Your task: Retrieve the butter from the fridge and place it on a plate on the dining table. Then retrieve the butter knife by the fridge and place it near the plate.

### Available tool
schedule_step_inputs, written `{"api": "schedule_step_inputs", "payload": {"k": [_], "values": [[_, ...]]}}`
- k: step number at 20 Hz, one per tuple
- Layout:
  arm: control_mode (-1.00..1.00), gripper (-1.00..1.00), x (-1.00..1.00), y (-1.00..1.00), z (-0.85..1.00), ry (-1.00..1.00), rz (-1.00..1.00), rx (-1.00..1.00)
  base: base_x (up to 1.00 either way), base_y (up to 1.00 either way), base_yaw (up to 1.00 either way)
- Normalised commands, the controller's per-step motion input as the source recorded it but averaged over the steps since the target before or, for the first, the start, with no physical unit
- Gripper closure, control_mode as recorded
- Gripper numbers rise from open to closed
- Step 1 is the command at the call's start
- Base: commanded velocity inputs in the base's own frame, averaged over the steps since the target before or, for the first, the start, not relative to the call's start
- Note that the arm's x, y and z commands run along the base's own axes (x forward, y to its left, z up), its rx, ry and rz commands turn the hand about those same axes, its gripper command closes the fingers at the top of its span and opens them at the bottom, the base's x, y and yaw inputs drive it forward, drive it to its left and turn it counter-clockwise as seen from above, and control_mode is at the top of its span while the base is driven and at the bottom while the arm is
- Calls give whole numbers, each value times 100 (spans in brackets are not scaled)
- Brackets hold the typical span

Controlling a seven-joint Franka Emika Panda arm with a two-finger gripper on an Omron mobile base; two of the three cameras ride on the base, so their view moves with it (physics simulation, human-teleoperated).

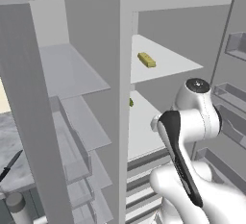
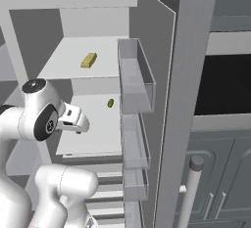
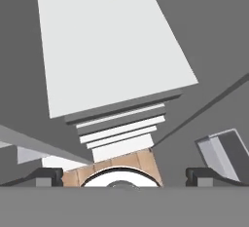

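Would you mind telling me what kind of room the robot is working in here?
Most likely a kitchen, and a rendered one: an open fridge with white shelves, the butter on an upper shelf, dark grey cabinets beside it and a butter knife on a marble counter.

I am looking into a rendered kitchen: a tall grey fridge stands open in front of me, showing white inner shelves and clear door bins. Dark grey cabinets stand beside it.
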Motion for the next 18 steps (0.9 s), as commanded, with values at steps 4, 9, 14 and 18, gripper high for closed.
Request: {"api": "schedule_step_inputs", "payload": {"k": [4,9,14,18], "values": [[-100,-100,-11,-14,33,-16,0,0,0,0,0],[-100,-100,-11,0,69,-21,0,0,0,0,0],[-100,-100,0,0,81,-19,0,0,0,0,0],[-100,-100,0,0,74,-17,0,0,0,0,0]]}}
